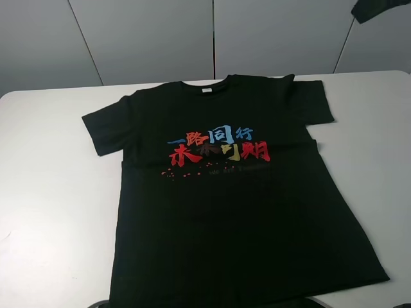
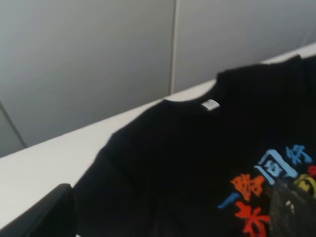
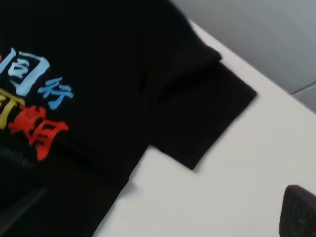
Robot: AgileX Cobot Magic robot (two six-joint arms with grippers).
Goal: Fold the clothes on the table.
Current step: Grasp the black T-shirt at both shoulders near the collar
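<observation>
Left gripper (image 2: 165, 217) and right gripper (image 3: 158, 217) gape apart — over clothes (image 1: 225, 192) flat on table (image 1: 45, 192).

- Exterior high: looks steeply down on the whole T-shirt (image 1: 237, 218) and worktop (image 1: 45, 212).
- Left wrist: close, low, facing the neck label (image 2: 211, 104) and wall (image 2: 89, 59).
- Right wrist: close over a sleeve (image 3: 207, 118); all three share the printed characters (image 1: 218, 146).

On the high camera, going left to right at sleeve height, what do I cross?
Bare table → left-side sleeve → printed characters → right-side sleeve → bare table again.
</observation>
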